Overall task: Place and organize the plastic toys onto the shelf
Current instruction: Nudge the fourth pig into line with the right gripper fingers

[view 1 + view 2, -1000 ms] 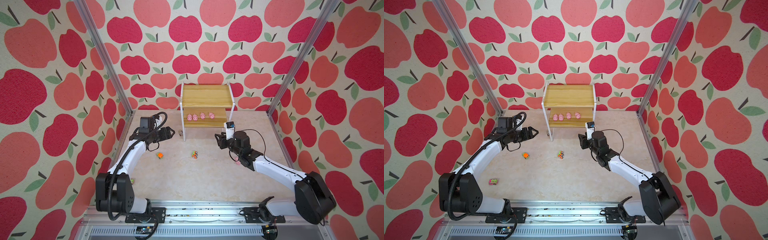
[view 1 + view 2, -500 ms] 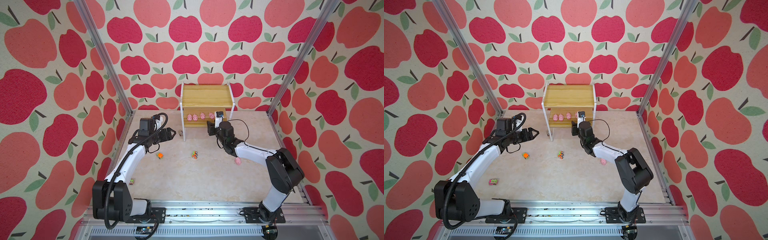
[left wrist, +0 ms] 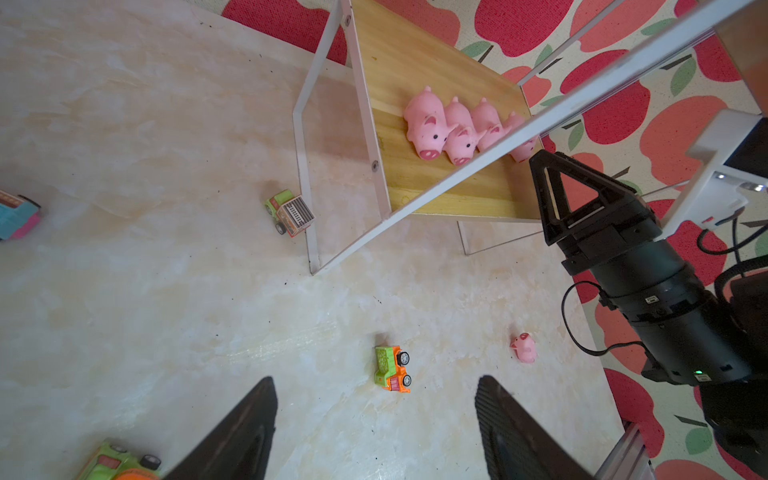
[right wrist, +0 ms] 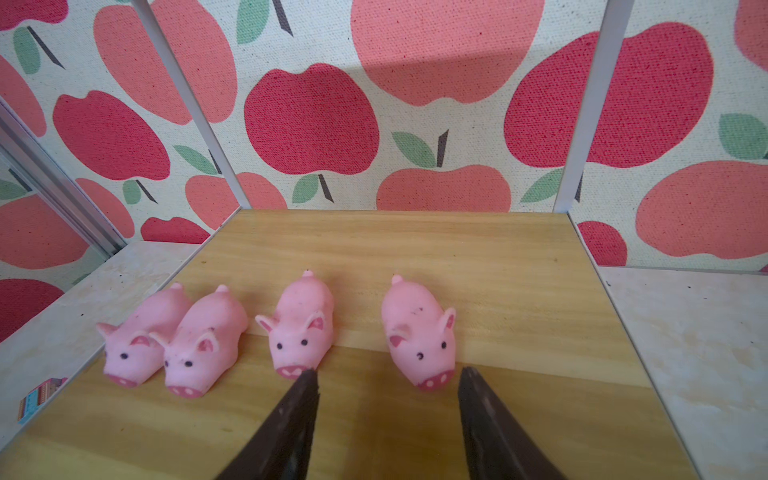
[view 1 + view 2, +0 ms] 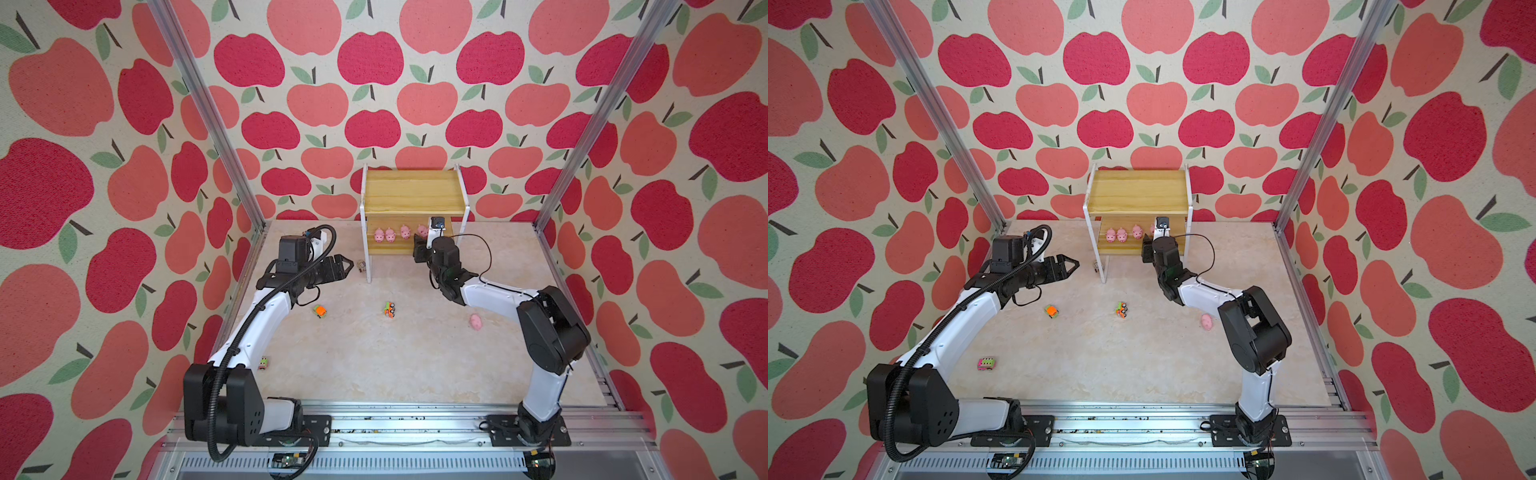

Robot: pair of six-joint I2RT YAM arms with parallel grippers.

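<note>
Right gripper (image 4: 388,371) has swung in from the table to the lower board of the shelf (image 5: 411,191), its jaws spread and empty. The fourth pig (image 4: 417,332) in the row stands at its 12 o'clock, snout just inside the tips, so this is likely a straightening move. In a top view, a fifth pig (image 5: 476,322) waits on the table at the gripper's 5 o'clock. Left gripper (image 5: 348,266) hangs open and empty.
</note>
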